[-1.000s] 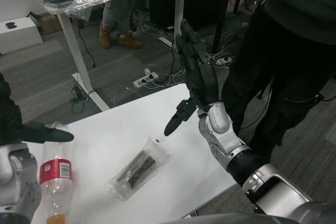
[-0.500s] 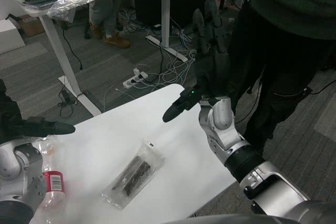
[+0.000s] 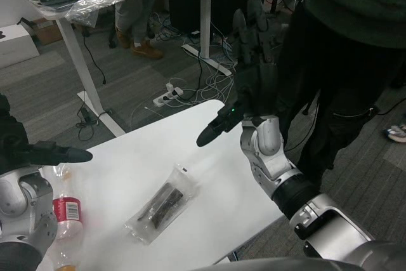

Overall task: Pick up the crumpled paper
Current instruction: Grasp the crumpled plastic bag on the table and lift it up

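Fingers [image 3: 250, 26] of the right hand [image 3: 250, 87] stood spread upward, holding nothing, above the tabletop's [image 3: 209, 176] far edge. Left hand [image 3: 35, 153], cut off at the frame's left, held nothing I could see. No crumpled paper could be made out; only a clear packet [image 3: 160, 202] lay mid-tabletop, with a bottle [image 3: 65, 211] near the left forearm.

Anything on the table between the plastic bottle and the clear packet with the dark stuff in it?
No. In the head view the stretch of white table between the bottle and the packet is bare.
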